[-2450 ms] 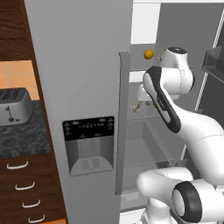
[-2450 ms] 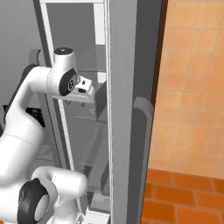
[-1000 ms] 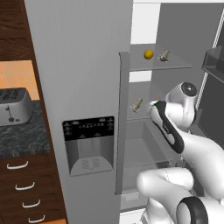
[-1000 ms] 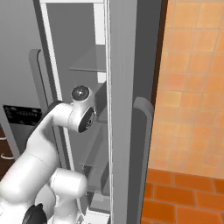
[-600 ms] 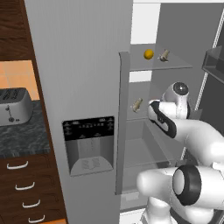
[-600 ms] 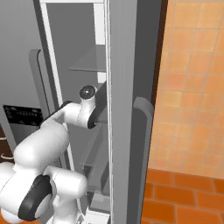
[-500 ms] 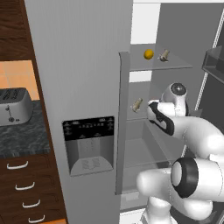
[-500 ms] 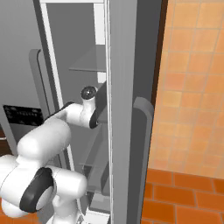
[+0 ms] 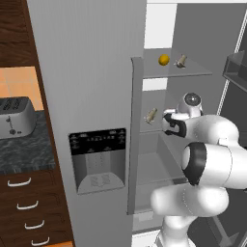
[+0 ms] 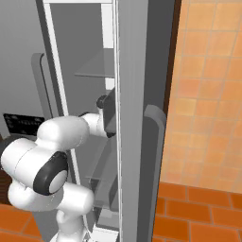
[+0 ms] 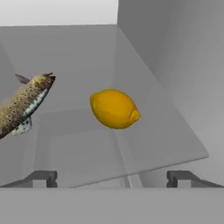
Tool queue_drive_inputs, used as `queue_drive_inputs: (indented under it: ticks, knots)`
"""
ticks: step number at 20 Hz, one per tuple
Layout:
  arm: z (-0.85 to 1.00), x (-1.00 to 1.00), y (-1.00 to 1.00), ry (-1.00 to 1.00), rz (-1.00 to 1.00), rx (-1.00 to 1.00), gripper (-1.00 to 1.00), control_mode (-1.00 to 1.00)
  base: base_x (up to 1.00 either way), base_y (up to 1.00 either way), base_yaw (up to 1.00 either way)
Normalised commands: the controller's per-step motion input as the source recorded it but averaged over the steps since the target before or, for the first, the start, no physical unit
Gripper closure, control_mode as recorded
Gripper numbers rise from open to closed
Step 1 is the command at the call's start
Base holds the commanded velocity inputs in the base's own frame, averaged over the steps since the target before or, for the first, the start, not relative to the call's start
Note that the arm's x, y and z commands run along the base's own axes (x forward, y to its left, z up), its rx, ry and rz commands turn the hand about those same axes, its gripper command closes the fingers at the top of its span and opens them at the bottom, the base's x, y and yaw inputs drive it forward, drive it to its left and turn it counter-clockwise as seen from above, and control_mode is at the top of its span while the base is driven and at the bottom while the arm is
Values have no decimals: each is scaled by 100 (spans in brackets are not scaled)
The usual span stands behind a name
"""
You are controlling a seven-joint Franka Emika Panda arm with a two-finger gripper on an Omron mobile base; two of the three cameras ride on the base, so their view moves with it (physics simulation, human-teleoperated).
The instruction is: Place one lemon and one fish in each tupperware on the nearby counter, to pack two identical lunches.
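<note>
Since a second ago the arm has swung its hand in toward the open fridge, so the gripper (image 11: 112,178) now faces a lemon (image 11: 114,109) lying on a glass shelf (image 11: 175,144), with a fish (image 11: 22,104) just to its left. Bare shelf lies right of the lemon up to the fridge wall, and the shelf's front edge sits just ahead of the fingertips. The jaws stand wide apart, holding and touching nothing; another lemon (image 9: 164,60) and fish (image 9: 181,61) rest on the shelf above.

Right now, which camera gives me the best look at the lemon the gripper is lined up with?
The hand view: the lemon sits centred on the glass shelf, a fish beside it, ahead of the open gripper. In the left base view the arm blocks that spot. The right base view gives nothing of it.
</note>
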Motion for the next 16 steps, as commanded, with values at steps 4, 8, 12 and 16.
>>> queue_drive_inputs:
  ticks: [4, 8, 12, 16]
  knots:
    - [-7, 34, -18, 1, 0, 4, -100, -100, 0, 0, 0]
    - [-17, 37, -8, 2, 0, 2, -100, -100, 0, 0, 0]
    - [-23, 44, -2, 4, 0, 1, -100, -100, 0, 0, 0]
    - [-23, 41, -14, 3, 0, 1, -100, -100, 0, 0, 0]
